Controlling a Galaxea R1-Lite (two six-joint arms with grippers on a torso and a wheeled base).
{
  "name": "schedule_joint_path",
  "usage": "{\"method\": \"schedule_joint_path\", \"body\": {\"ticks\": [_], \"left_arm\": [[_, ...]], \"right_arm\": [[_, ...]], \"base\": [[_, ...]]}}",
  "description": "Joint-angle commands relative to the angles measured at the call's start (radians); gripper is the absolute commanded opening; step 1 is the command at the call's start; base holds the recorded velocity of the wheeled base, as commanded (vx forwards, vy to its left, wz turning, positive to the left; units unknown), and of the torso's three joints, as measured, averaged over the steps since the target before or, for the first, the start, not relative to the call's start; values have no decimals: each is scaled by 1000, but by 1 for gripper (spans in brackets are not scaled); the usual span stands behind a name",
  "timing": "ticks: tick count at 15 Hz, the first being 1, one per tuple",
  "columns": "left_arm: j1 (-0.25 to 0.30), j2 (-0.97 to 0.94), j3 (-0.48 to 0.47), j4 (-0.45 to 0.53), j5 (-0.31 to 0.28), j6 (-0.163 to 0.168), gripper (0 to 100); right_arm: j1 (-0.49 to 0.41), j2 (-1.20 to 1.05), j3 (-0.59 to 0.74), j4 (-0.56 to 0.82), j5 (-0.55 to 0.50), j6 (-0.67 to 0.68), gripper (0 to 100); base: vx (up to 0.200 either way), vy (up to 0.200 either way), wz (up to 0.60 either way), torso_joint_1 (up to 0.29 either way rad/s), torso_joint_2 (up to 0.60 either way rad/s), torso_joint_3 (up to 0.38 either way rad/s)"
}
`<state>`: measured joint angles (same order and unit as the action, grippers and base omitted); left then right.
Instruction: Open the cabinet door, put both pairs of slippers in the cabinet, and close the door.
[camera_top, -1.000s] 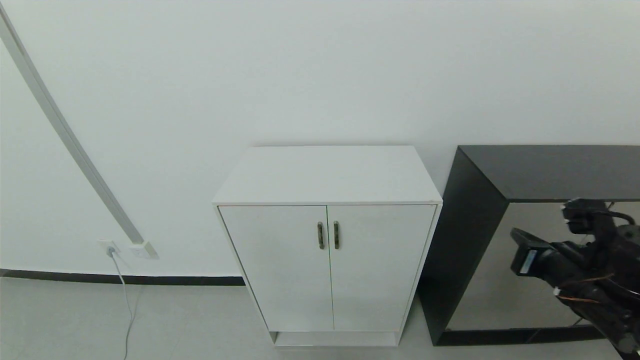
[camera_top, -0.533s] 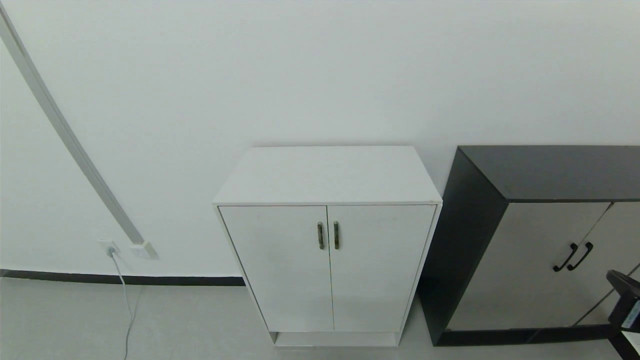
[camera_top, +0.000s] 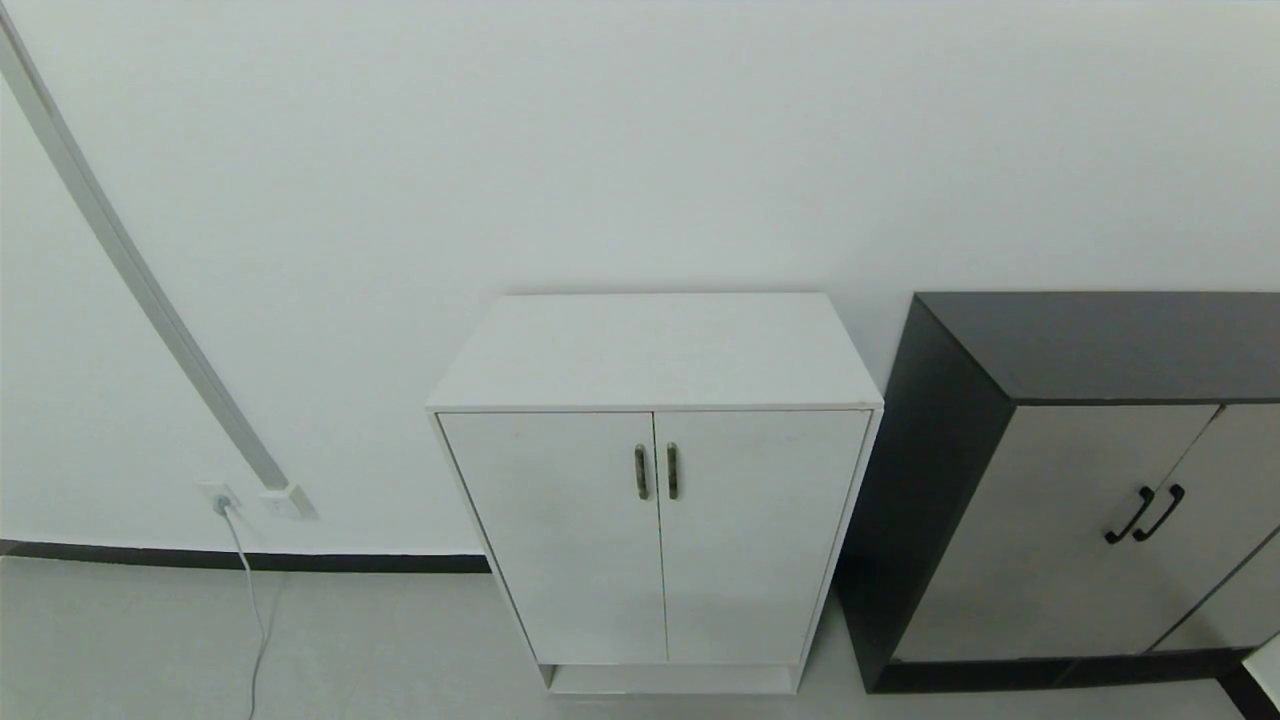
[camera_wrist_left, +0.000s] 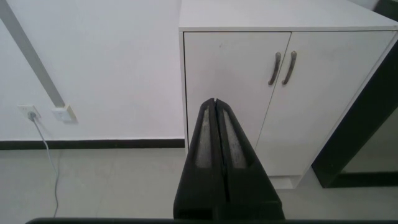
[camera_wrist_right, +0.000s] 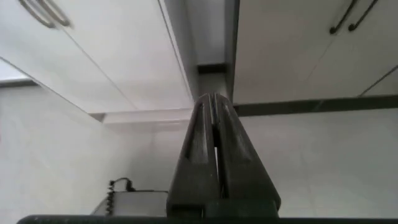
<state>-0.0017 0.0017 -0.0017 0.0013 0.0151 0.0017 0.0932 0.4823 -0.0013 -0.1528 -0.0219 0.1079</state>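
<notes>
Two cabinets stand side by side: the white cabinet (camera_top: 655, 350), doors (camera_top: 560, 530) shut, and a black cabinet (camera_top: 1050, 500) on the robot's right. Your left hand (camera_wrist_left: 215, 106), pressed together, faces the white doors from well back; your right hand (camera_wrist_right: 213, 101), also pressed together, points low at the gap between the cabinets. The handles (camera_top: 641, 471) run upright at the doors' meeting edge; left looks better aligned, I'd judge.

Shut white cabinet (camera_top: 560, 540): handles (camera_top: 656, 471) reachable head-on over open floor (camera_top: 400, 650). Right side crowded by black cabinet (camera_top: 940, 480); cable (camera_top: 247, 580) trails down the wall at left.
</notes>
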Motion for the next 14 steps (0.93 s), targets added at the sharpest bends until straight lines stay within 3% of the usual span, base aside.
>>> {"method": "schedule_joint_path", "body": {"ticks": [1,5,8,9,11,14], "left_arm": [[0,0,0,0,0,0,0],[0,0,0,0,2,0,0],[0,0,0,0,2,0,0],[0,0,0,0,2,0,0],[0,0,0,0,2,0,0],[0,0,0,0,3,0,0]], "right_arm": [[0,-222,-9,113,53,4,0],[-16,-281,-11,113,40,-34,0],[-156,-390,-14,128,46,-208,0],[-158,-390,-16,133,23,-220,0],[-198,-384,-25,164,-85,-188,0],[-196,-384,-22,159,-119,-63,0]], "base": [[0,0,0,0,0,0],[0,0,0,0,0,0],[0,0,0,0,0,0],[0,0,0,0,0,0],[0,0,0,0,0,0],[0,0,0,0,0,0]]}}
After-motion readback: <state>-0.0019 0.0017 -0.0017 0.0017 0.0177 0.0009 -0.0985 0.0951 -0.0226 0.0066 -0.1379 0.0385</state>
